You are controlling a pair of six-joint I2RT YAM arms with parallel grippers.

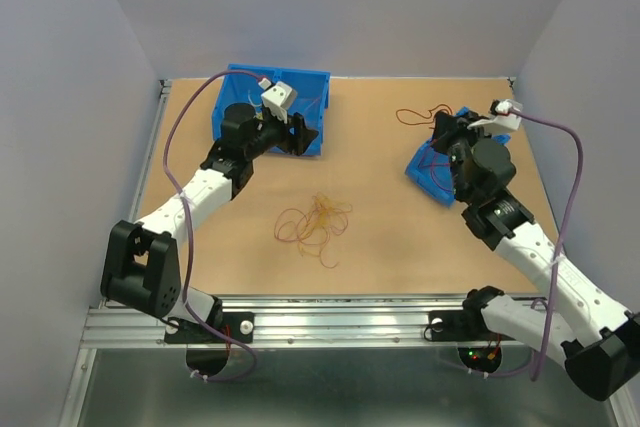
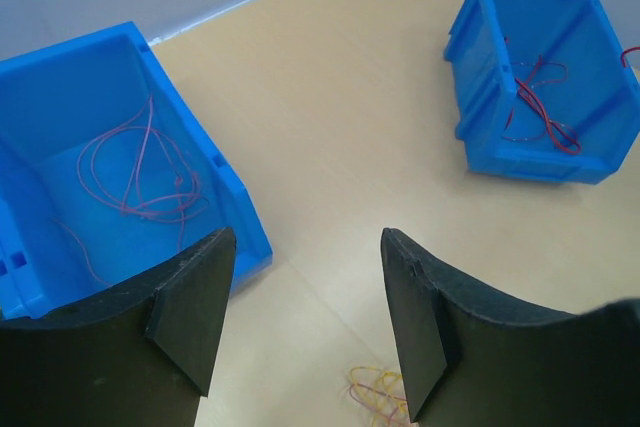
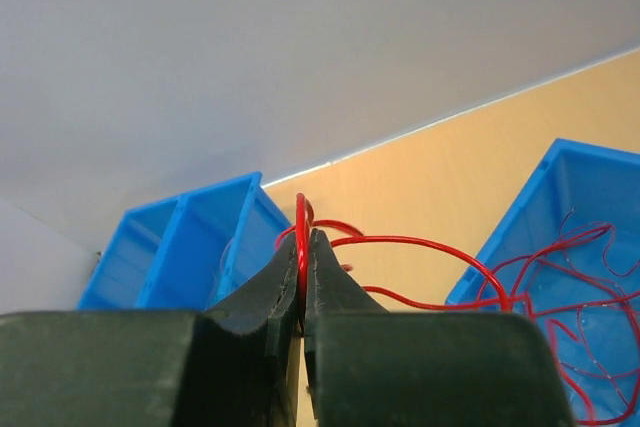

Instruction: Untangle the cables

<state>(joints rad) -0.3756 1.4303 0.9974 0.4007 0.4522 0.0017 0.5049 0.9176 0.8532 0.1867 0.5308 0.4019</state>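
Note:
A loose tangle of yellow, orange and reddish cables [image 1: 313, 224] lies on the table's middle; its yellow edge [image 2: 375, 392] shows below my left gripper [image 2: 305, 327]. That gripper [image 1: 298, 135] hangs open beside the left blue bin [image 1: 300, 82], with nothing between its fingers. Thin pink cables [image 2: 140, 172] lie inside this bin [image 2: 60, 77]. My right gripper [image 3: 305, 237] is shut on a red cable [image 3: 420, 240], held above the table near the right blue bin [image 1: 425, 172]. More red cable [image 3: 590, 287] lies in that bin [image 3: 590, 162], and a red loop [image 1: 415, 115] sticks out in the air from my right gripper.
The wooden table has a metal rail along its near edge [image 1: 330, 322] and grey walls on three sides. Thick lavender arm cables [image 1: 570, 177] arc over each arm. The right bin [image 2: 560, 7] stands upright, turned at an angle.

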